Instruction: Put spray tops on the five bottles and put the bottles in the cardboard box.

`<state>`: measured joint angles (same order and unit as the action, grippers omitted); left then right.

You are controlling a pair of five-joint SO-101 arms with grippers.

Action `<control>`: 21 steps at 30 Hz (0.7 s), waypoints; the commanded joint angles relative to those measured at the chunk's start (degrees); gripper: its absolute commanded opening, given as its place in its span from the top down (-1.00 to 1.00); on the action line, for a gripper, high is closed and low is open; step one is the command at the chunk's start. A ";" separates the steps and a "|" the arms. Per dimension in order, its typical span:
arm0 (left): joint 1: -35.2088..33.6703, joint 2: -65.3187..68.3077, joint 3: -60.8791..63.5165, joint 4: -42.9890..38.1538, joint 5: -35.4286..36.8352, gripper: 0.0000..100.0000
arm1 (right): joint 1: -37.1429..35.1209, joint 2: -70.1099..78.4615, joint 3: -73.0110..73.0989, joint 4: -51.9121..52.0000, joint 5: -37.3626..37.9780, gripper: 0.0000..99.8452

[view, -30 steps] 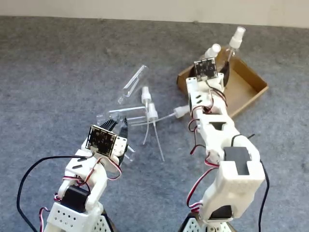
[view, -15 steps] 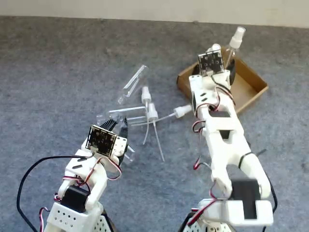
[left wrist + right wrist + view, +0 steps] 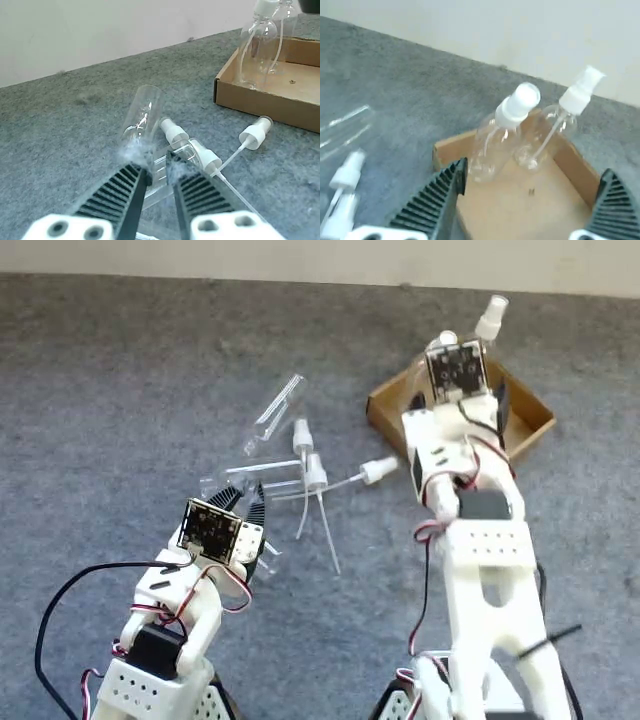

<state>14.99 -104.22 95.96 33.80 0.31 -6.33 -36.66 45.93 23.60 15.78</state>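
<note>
- The left gripper (image 3: 157,167) hangs low over the near-left part of the grey mat (image 3: 120,380). Its jaws are shut, and I judge that they clamp nothing.
- Just past its tips a clear bottle (image 3: 235,478) lies on its side. A second bare bottle (image 3: 278,410) lies farther toward the mat's middle, mouth open, no top on it.
- Three loose spray tops (image 3: 302,435) lie just beside those bottles, their dip tubes trailing toward the near edge; none looks seated on a bottle. I cannot make out a third lying bottle for certain.
- The right gripper (image 3: 525,200) hovers over the cardboard box (image 3: 528,410) by the mat's far-right edge, jaws spread wide and empty.
- Inside the box, at its far side, stand two capped bottles (image 3: 492,145), touching or nearly so.
- Judgement: two of five look finished. The rest need tops fitted, then boxing.
</note>
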 commanded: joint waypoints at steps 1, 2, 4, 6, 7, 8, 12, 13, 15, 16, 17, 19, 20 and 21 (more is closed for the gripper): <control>-0.75 -0.22 1.10 0.18 0.44 0.99 | 0.66 -9.89 3.65 3.47 0.44 0.28; -0.84 -0.22 1.10 0.18 0.44 0.99 | -0.22 -12.35 5.93 4.09 0.44 0.28; -1.54 -0.31 1.10 0.18 0.44 0.99 | -2.15 -17.01 10.33 5.32 0.44 0.28; -3.56 -0.40 1.10 -0.26 0.44 0.99 | -4.18 -20.53 13.58 9.89 0.44 0.28; -4.70 -0.40 1.10 -0.26 0.44 0.99 | -4.88 -21.93 14.73 13.41 0.44 0.28; -6.02 -0.40 1.10 -0.26 0.44 0.99 | -5.58 -22.90 14.37 16.66 0.44 0.28; -12.35 -0.48 0.75 -1.14 0.53 0.99 | -8.66 -22.20 5.93 29.85 0.35 0.28; -13.93 -0.48 0.84 -2.46 0.53 0.99 | -9.54 -21.05 3.38 32.66 0.35 0.28; -18.07 -0.48 1.01 -5.10 0.53 0.99 | -11.56 -17.63 -1.89 37.41 0.35 0.28; -20.44 -0.48 1.01 -6.07 0.79 0.99 | -12.70 -15.52 -4.44 39.34 0.35 0.28; -22.11 -0.48 0.84 -6.86 0.79 0.99 | -13.85 -13.23 -7.08 41.19 0.35 0.28; -23.78 -0.57 0.04 -7.91 0.70 0.99 | -16.48 -8.40 -13.05 44.97 0.35 0.28; -24.22 -0.57 -0.57 -7.82 0.53 0.99 | -18.07 -5.85 -16.22 46.73 0.35 0.28; -25.01 -0.57 -0.66 -7.12 0.53 0.99 | -19.65 -3.38 -19.74 48.57 0.35 0.28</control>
<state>-6.99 -104.22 95.96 28.09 0.31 -21.80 -46.07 37.67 67.65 15.78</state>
